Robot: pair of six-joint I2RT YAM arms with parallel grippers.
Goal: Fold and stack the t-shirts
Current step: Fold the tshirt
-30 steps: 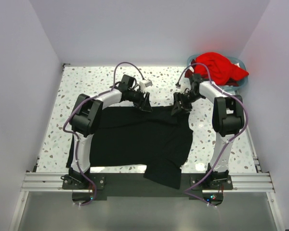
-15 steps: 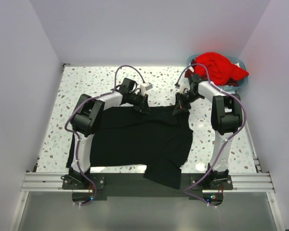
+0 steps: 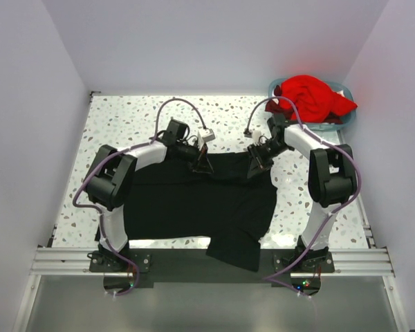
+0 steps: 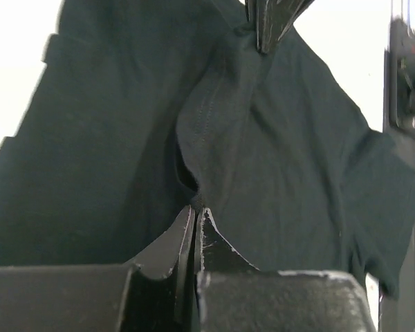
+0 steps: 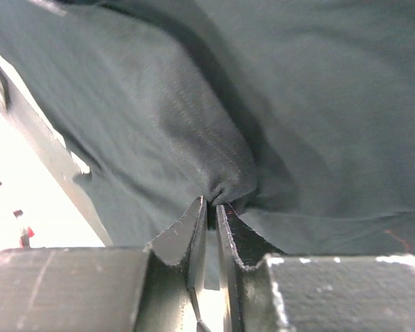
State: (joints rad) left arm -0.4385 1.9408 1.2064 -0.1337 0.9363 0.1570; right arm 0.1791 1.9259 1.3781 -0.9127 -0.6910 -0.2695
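Note:
The black t-shirt (image 3: 194,200) lies spread over the table, one sleeve hanging past the near edge. At its far hem, my left gripper (image 3: 204,166) is shut on a raised fold of the black cloth (image 4: 214,117), the jaws pressed together at the pinch (image 4: 196,209). My right gripper (image 3: 254,164) grips the same hem further right, its jaws closed on a bunched fold (image 5: 212,202) of the black t-shirt (image 5: 297,83). The right gripper's fingertips (image 4: 270,24) show at the top of the left wrist view. The red t-shirt (image 3: 311,97) is heaped in the basket.
A light blue plastic basket (image 3: 346,119) stands at the far right corner of the speckled table (image 3: 117,117). White walls close in the back and both sides. The aluminium rail (image 3: 62,261) with the arm bases runs along the near edge.
Both grippers have gone from open to shut on the black t-shirt's far hem. They have shifted a little toward the near side, drawing the hem up with them.

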